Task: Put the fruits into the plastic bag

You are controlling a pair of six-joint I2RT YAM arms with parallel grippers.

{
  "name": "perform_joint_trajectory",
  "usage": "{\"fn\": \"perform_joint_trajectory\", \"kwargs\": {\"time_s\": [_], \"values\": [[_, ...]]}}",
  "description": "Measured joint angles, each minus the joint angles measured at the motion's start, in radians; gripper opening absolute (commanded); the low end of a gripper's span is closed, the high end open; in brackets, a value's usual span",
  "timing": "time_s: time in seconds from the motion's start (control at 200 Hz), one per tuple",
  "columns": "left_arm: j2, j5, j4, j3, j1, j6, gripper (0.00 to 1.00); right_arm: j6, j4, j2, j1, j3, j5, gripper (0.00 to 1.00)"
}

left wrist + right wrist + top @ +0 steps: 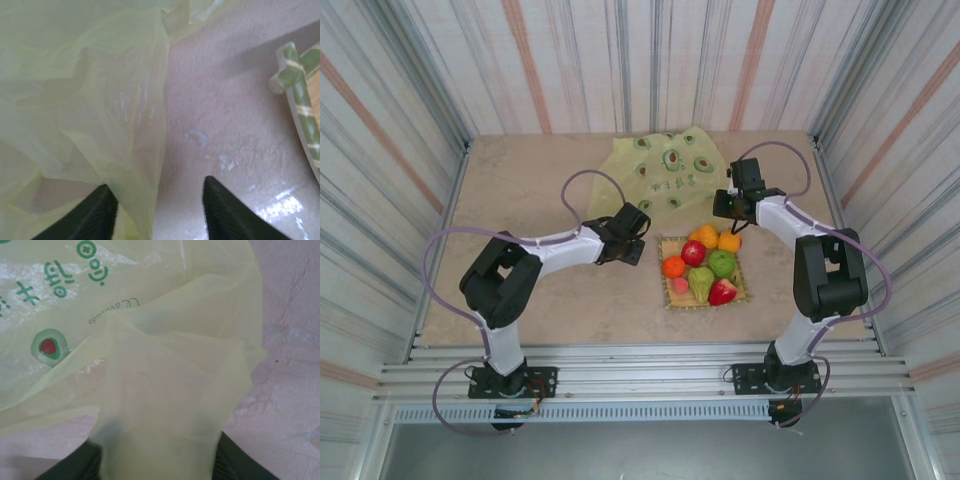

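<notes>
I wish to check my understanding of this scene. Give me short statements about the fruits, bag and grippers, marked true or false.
The fruits lie on the woven mat. True.
An orange is already inside the plastic bag. False: the three oranges sit on the mat.
The bag lies farther from the arm bases than the mat. True.
The left gripper holds the red apple. False: the apple is on the mat; bag film lies between this gripper's fingers.
Bag film lies between the right gripper's fingers. True.
</notes>
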Motion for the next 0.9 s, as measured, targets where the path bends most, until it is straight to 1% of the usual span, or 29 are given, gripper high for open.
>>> {"fn": "perform_joint_trajectory", "kwargs": {"time_s": [0.055, 0.105, 0.225, 0.361, 0.426, 0.491, 0.586, 0.686, 0.762, 0.897], "values": [[0.008, 0.001, 0.019, 0.0, 0.008, 0.003, 0.3, -0.011, 0.003, 0.0, 0.0, 0.003, 0.002, 0.33], [0.018, 0.005, 0.037, 0.0, 0.019, -0.004, 0.18, -0.018, 0.005, 0.0, 0.001, 0.004, 0.002, 0.29], [0.037, 0.015, 0.07, 0.0, 0.054, -0.001, 0.0, -0.034, 0.005, 0.0, 0.001, 0.01, 0.002, 0.2], [0.038, 0.016, 0.095, -0.002, 0.081, -0.003, 0.0, -0.048, 0.002, 0.001, 0.002, 0.036, 0.001, 0.07], [0.014, 0.016, 0.105, -0.024, 0.084, -0.003, 0.0, -0.063, -0.002, 0.001, 0.006, 0.056, 0.001, 0.01], [-0.045, 0.025, 0.108, -0.069, 0.088, -0.005, 0.0, -0.076, -0.003, 0.0, 0.019, 0.08, 0.001, 0.0], [-0.201, 0.065, 0.102, -0.156, 0.109, -0.029, 0.0, -0.105, -0.004, -0.002, 0.053, 0.122, 0.0, 0.0], [-0.426, 0.117, 0.095, -0.243, 0.166, -0.068, 0.0, -0.144, -0.002, -0.01, 0.101, 0.175, -0.01, 0.0], [-0.601, 0.133, 0.072, -0.29, 0.205, -0.096, 0.0, -0.169, 0.004, -0.022, 0.135, 0.211, -0.033, 0.0], [-0.869, 0.163, 0.007, -0.35, 0.214, -0.138, 0.0, -0.214, 0.048, -0.046, 0.2, 0.242, -0.092, 0.0]]}}
